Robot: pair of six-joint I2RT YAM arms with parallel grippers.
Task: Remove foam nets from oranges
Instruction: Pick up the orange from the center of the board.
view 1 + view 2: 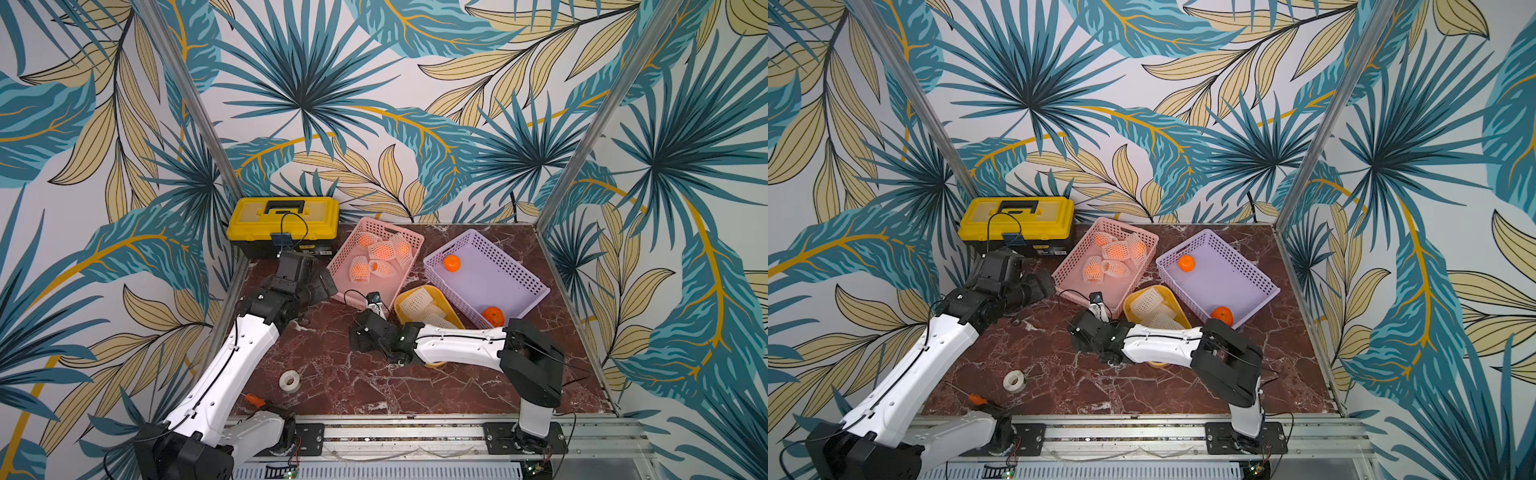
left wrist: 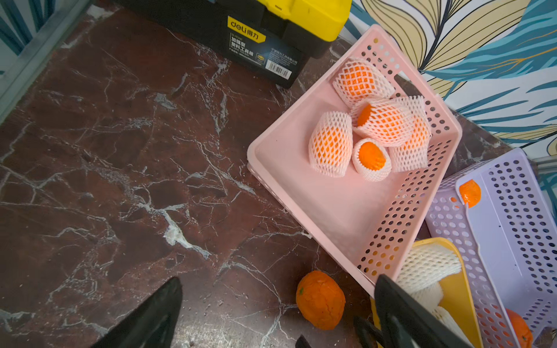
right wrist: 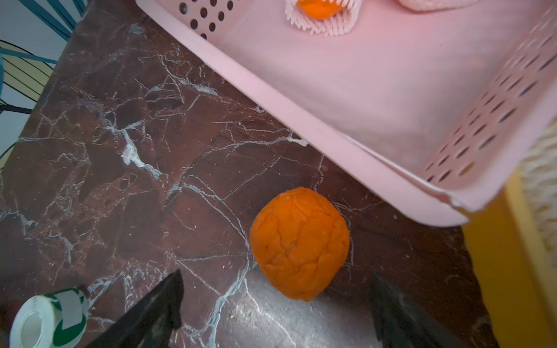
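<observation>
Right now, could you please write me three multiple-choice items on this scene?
1. Where does the loose bare orange lie? A in the yellow tray; B on the table beside the pink basket; C on the toolbox.
2. How many bare oranges lie in the purple basket? A two; B none; C five.
3. How is the right gripper? A shut on a net; B shut on an orange; C open, empty.
B, it rests on marble by the pink wall; A, two show; C, jaws apart, touching nothing.
</observation>
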